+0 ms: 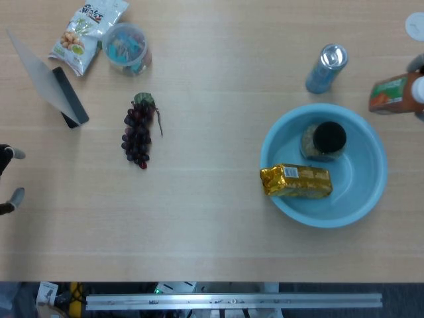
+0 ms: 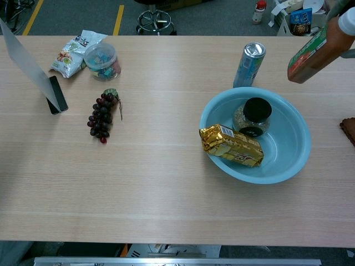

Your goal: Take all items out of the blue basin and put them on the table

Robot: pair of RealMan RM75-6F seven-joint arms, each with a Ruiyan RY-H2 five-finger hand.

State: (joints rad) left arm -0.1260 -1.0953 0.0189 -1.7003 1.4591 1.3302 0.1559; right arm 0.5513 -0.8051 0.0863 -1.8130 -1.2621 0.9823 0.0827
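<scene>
Two items lie in the blue basin (image 2: 288, 166): one gold packet (image 2: 231, 145) nearest, one black-lidded jar (image 2: 253, 116) behind. One orange bottle (image 2: 313, 51) hangs beyond its right rim; right hand's grip unclear. Left hand (image 1: 6, 179) spread.

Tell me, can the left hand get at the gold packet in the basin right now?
Probably not easily. The left hand sits at the table's far left edge, while the gold packet lies on the blue basin's near rim, across the table. Nothing blocks it.
</scene>
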